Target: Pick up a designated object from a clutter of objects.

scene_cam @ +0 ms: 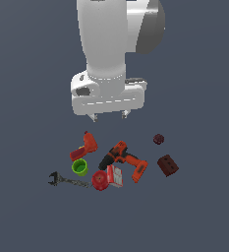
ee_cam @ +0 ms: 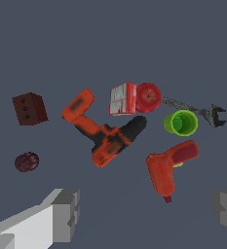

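Note:
The lime-green cup lies in the clutter on the grey floor, between the red-orange tool and the black wrench. It also shows in the wrist view, hollow side up. My gripper hangs open and empty well above the clutter, behind the drill. In the wrist view its fingers stand wide apart, with the gripper short of the items.
The orange-red drill lies in the middle. A red round cup and red-white box sit beside the green cup. A brown block and maroon ball lie at the exterior view's right.

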Motion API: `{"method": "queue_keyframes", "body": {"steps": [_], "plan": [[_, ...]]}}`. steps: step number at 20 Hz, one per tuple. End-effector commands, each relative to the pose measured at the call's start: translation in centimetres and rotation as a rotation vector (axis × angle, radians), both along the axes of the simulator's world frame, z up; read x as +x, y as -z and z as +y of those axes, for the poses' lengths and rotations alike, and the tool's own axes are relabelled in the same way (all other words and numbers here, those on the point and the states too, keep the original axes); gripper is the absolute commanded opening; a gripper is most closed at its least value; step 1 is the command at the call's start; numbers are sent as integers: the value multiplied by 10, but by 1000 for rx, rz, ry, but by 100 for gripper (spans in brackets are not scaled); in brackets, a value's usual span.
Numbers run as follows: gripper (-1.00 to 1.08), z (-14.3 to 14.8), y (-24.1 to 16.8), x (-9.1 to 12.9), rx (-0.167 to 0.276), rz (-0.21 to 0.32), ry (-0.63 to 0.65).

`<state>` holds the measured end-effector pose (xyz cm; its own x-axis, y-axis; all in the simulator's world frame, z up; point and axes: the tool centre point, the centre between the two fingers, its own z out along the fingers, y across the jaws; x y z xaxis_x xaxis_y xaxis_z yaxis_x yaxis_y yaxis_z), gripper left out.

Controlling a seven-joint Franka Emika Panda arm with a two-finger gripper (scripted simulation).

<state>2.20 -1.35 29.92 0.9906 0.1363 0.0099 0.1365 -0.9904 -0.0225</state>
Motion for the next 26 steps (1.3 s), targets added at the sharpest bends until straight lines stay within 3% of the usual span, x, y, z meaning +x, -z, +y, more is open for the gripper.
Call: {"method": "queue_keyframes", "body": {"steps": [1, 26], "plan": [[100, -4, 6, 4, -2, -1, -41], [100, -66, 94, 50, -21, -5, -586]]}}
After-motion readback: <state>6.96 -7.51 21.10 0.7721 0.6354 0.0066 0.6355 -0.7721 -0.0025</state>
